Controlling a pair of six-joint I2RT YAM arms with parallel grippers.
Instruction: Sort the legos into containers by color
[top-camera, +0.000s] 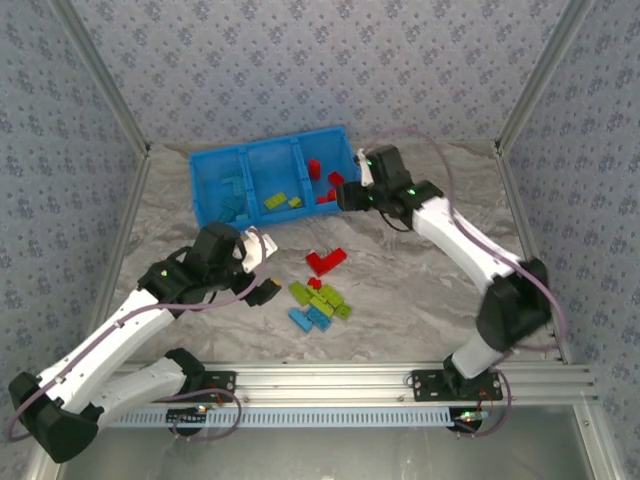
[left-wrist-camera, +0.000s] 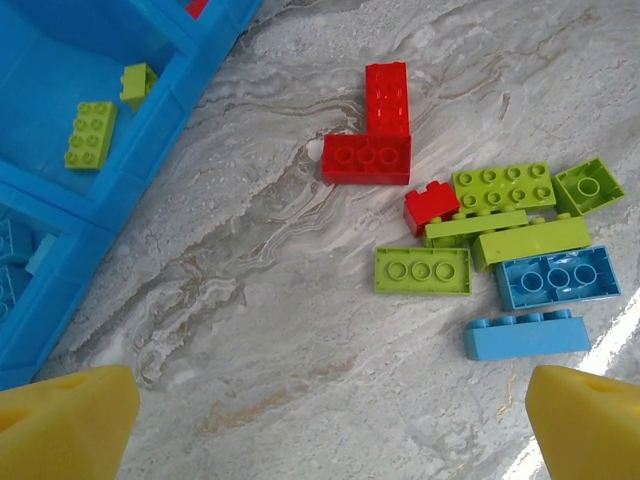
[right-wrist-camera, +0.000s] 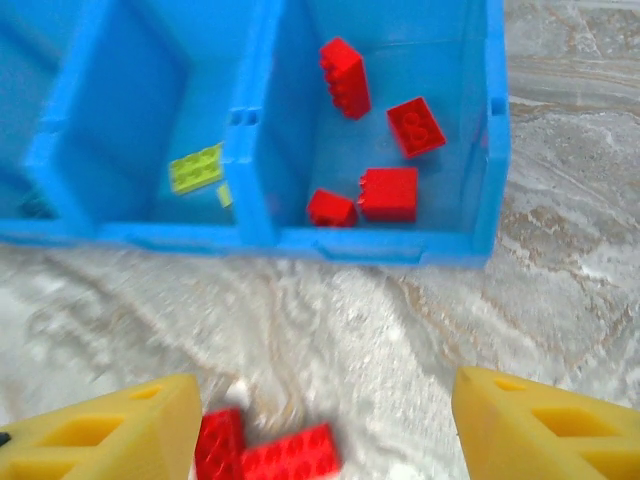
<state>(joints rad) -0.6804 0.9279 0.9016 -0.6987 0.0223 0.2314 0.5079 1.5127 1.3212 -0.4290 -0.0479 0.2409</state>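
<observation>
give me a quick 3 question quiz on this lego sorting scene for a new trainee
1. Multiple choice: seen from the top camera, which compartment of the bright blue plastic tray holds the red studded plastic bricks? A left, B middle, C right.
2. True or false: the left gripper is clamped on a lime green brick.
3. Short answer: which colours are the loose bricks lying on the grey marbled table?
Key: 1 C. 2 False, its jaws stand open and empty. 3 Red, lime green and light blue.
</observation>
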